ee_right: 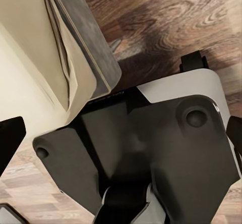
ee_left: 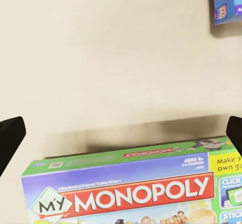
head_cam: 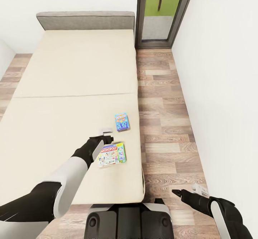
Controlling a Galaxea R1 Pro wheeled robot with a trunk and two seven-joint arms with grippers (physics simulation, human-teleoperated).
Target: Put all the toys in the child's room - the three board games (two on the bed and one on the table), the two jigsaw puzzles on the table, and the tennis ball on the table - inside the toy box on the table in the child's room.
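1. Bed (head_cam: 71,88): long and beige, in two mattress sections, with a low grey headboard (head_cam: 86,19) at the far end; it takes up the left and centre of the head view.
2. Monopoly box (head_cam: 112,154): a flat board game lying on the near mattress section close to the bed's right edge. In the left wrist view its green side and red logo band (ee_left: 136,196) face the camera.
3. Blue box (head_cam: 122,121): a smaller light blue board game, flat on the same section, just beyond the Monopoly box and apart from it; one corner of it shows in the left wrist view (ee_left: 227,2).
4. Left gripper (head_cam: 104,134): hovers above the bed at the far left corner of the Monopoly box. Its fingers (ee_left: 10,138) stand wide apart with nothing between them.
5. Right gripper (head_cam: 177,193): held low over the wood floor (head_cam: 165,124) to the right of the bed, near the robot's base (head_cam: 129,219). Its dark fingertips (ee_right: 10,135) are spread and hold nothing.
6. Window (head_cam: 163,11): grey-framed, at the far end of the floor strip, beside the white wall (head_cam: 222,88).
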